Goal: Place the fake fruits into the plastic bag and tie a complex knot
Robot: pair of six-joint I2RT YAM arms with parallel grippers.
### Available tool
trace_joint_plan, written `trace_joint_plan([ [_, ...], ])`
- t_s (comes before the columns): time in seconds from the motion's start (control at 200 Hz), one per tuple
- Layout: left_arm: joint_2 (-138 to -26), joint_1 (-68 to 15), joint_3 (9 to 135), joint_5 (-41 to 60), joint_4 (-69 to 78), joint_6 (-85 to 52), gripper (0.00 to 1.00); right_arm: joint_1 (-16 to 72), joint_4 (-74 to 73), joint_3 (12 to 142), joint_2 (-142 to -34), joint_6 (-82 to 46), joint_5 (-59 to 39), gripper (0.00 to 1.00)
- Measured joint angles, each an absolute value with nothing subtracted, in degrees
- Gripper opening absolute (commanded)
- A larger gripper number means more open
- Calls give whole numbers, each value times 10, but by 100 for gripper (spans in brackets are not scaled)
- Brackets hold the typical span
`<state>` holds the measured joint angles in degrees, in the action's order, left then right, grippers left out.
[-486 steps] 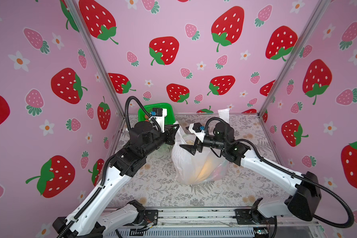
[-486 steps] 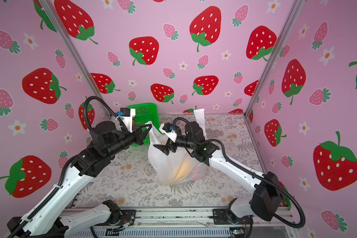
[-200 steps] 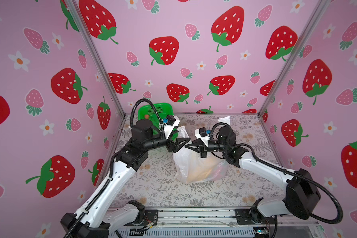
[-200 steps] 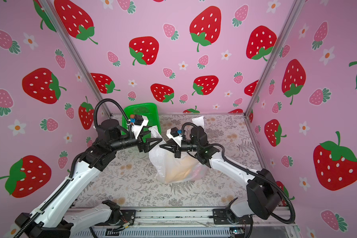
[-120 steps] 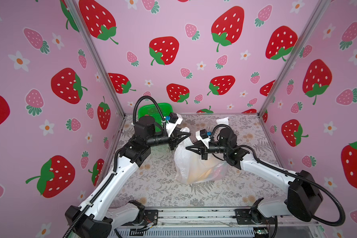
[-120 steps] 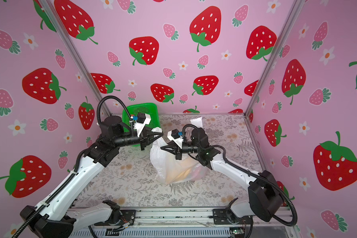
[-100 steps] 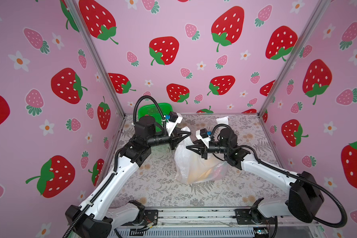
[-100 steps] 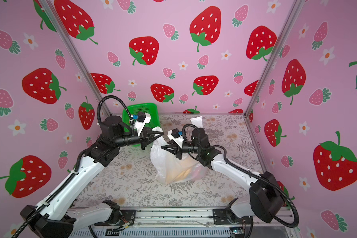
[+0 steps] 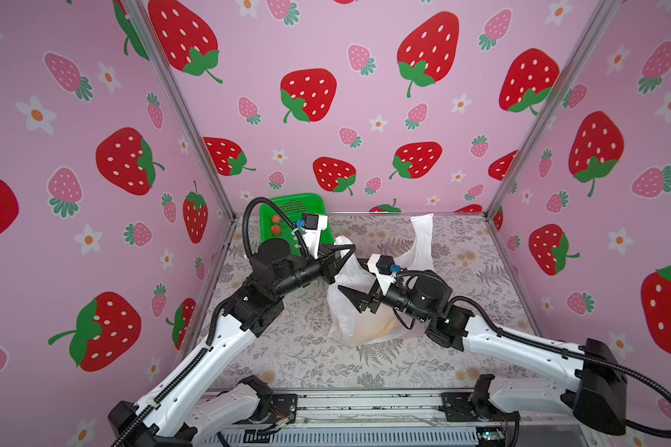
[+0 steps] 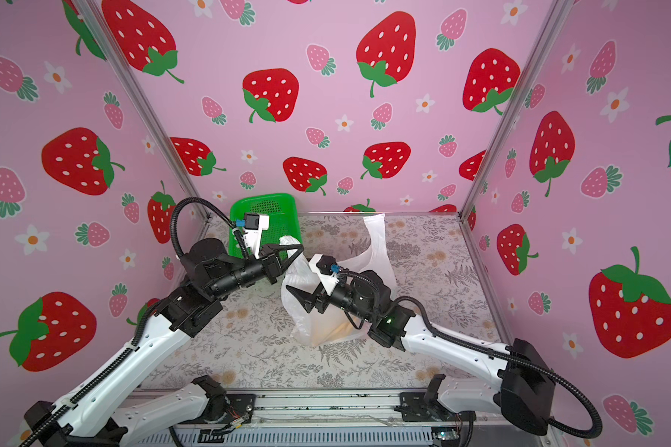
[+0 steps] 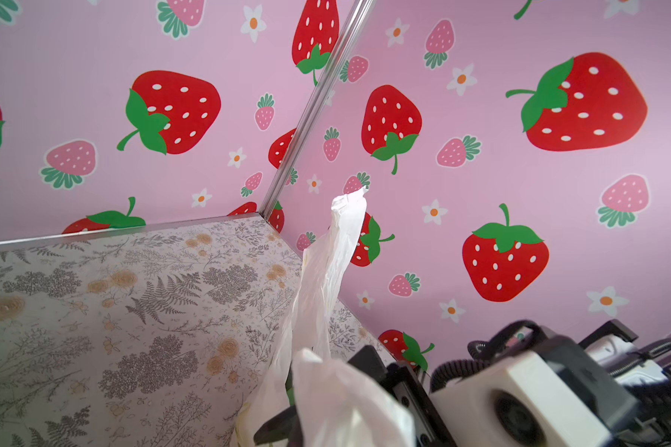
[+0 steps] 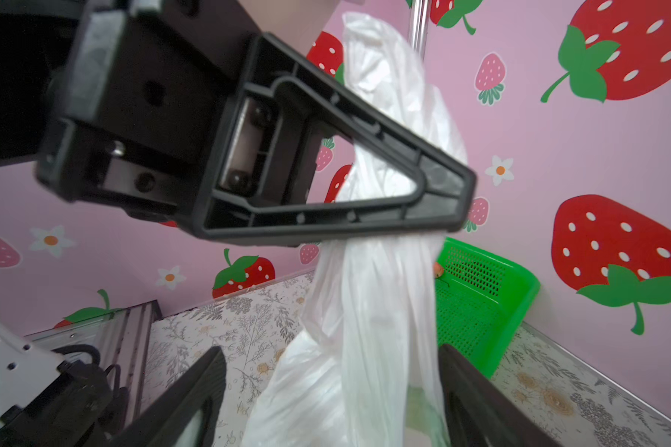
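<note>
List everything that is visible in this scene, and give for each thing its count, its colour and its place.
plastic bag: one, white translucent, standing in the middle of the table
loose bag handle: one, white, sticking up at the back of the bag
yellowish shape: count cannot be told, seen through the bag's lower part
basket: one, green, perforated, back left corner
small round fruits: two, orange-red, inside the basket
table: one, pale with grey fern and flower print
walls: three, pink with red strawberries
left pincer: one, black, shut on the bag's top
right pincer: one, black, open, a finger on each side of the bag
</note>
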<state>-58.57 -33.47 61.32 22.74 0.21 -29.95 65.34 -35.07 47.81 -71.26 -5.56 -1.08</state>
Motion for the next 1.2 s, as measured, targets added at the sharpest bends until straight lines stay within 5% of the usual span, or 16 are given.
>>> trace_joint_plan([
  [0.1, -586, -345, 612, 211, 3, -330, 0, 696, -395, 479, -747, -38, 98, 78],
  [0.25, -585, -353, 599, 194, 13, -371, 0, 724, -463, 485, -818, -32, 244, 54],
  [0.445, -572, -353, 577, 170, 15, -407, 0, 725, -540, 463, -881, -58, 350, 34],
  [0.585, -570, -353, 576, 169, 12, -413, 0, 726, -559, 426, -882, -64, 379, 39],
  [0.805, -566, -353, 576, 172, 30, -418, 0, 726, -536, 434, -850, -44, 374, 64],
  [1.201, -574, -351, 576, 176, 12, -412, 0, 697, -539, 426, -896, -80, 337, 51],
])
